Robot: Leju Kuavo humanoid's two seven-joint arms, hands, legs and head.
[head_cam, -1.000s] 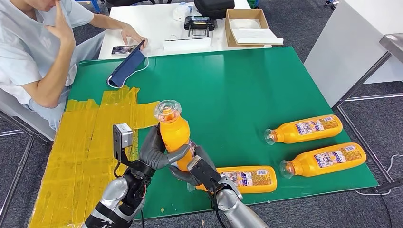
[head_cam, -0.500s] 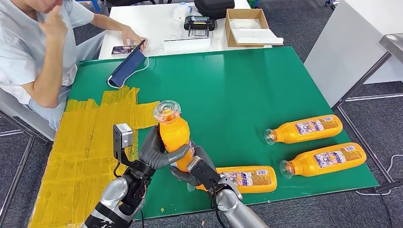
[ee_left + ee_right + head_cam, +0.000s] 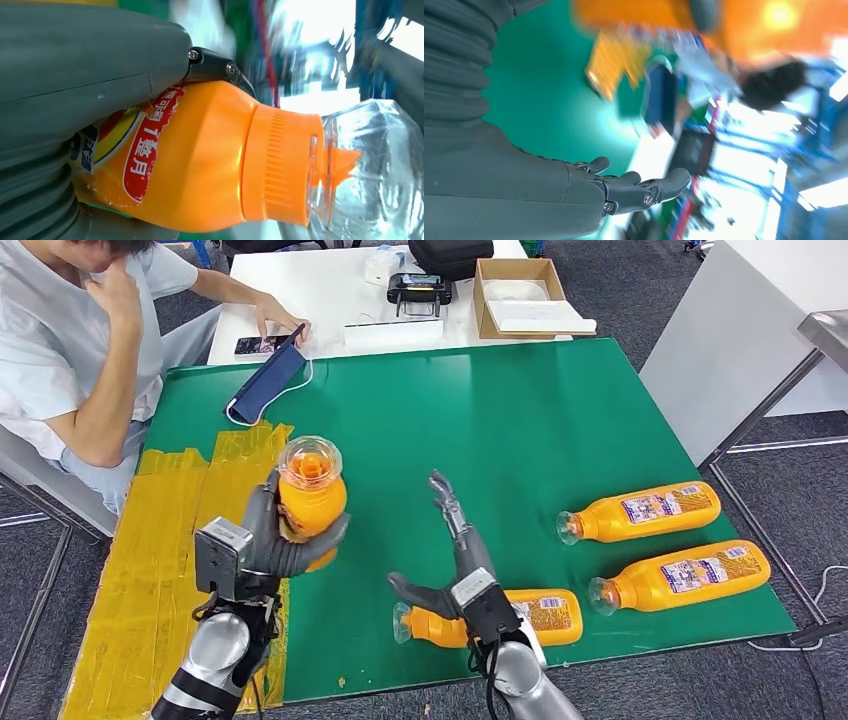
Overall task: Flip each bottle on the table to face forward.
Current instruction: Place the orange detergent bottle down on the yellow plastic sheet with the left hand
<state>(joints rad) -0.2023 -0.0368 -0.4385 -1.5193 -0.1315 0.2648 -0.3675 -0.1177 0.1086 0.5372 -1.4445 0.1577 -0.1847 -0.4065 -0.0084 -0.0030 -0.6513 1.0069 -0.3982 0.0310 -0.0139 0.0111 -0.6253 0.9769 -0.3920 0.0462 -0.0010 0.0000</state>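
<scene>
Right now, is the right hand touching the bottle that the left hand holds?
Apart. In the head view the right hand is open, with green table between it and the held bottle in the left hand.

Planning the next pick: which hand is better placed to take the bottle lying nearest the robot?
Right. The right hand is open and empty, directly over the nearest lying bottle, while the left hand grips an orange bottle above the yellow tape.

Left hand [image 3: 262, 545] raised, fingers wrapped closed; right hand [image 3: 455, 560] empty, fingers extended and spread.
</scene>
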